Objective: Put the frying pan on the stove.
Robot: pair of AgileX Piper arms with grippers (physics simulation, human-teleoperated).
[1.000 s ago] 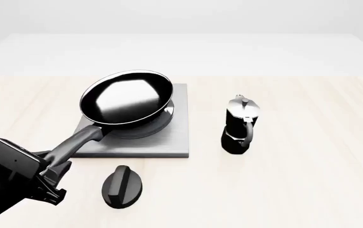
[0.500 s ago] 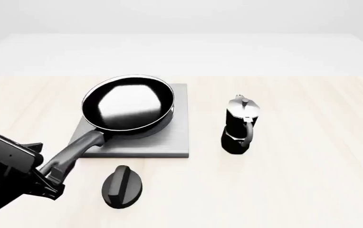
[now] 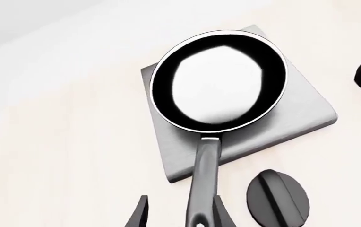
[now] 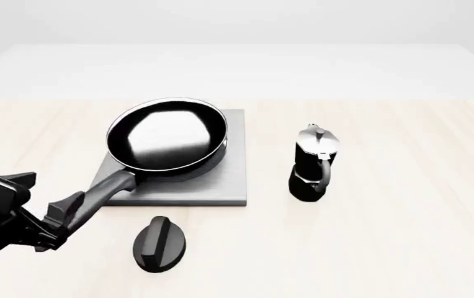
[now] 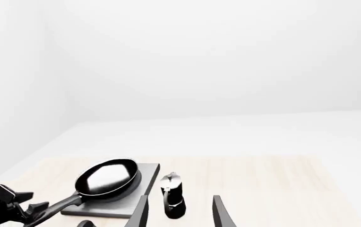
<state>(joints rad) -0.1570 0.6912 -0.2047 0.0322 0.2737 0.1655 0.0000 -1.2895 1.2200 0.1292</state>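
Observation:
The frying pan sits flat on the stove, over the round burner. Its long handle points toward the front left, past the slab's edge. My left gripper is open at the handle's end. In the left wrist view the fingers stand either side of the handle, which lies close to one finger and is not clamped. That view also shows the pan and the stove. My right gripper is open and empty, high and far back, outside the front view.
A black-and-silver moka pot stands right of the stove. A small black oval knob lies in front of the stove, close to the handle and the left gripper. The far table edge runs behind the stove.
The pan came down level onto the stove. My left gripper opened, let go of the handle and drew back to the left.

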